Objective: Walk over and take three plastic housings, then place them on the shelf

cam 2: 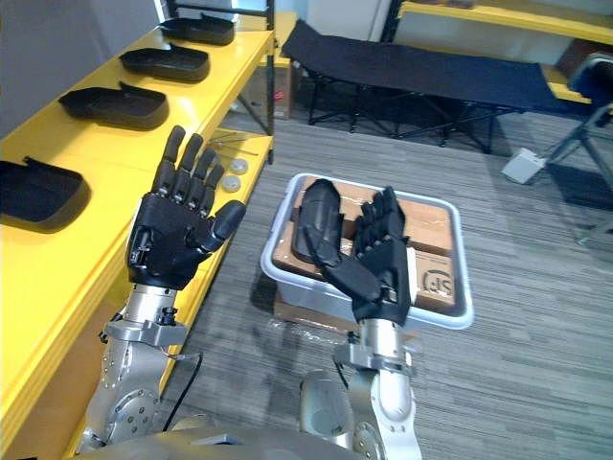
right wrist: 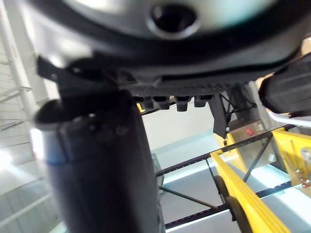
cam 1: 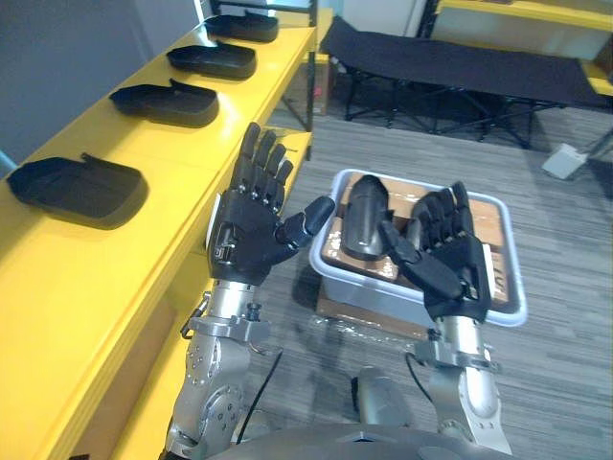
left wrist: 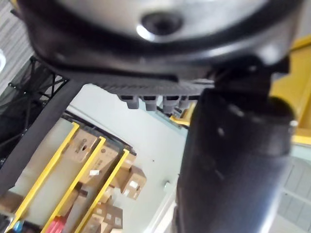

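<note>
Along the left of the frame, the yellow shelf (cam 1: 192, 163) already carries four black housings (cam 1: 77, 190) in a row. There is bare yellow between them and in the lower left. Your left robot hand (cam 1: 251, 230) is raised at centre-left, palm toward the camera, fingers spread and empty. Right of centre, a grey tub (cam 1: 515, 278) sits on a cardboard box, with two more housings (cam 1: 364, 216) lying on cardboard boxes (cam 1: 493, 235) inside it. Your right robot hand (cam 1: 450, 244) is held up in front of the tub, likewise spread and holding nothing.

The step in hand looks to be the pick from the tub. Lower the right robot hand and come at one housing's long side from above. Curl the fingers under one edge with the thumb opposite, then lift straight up clear of the tub's rim before you turn toward the shelf.
</note>
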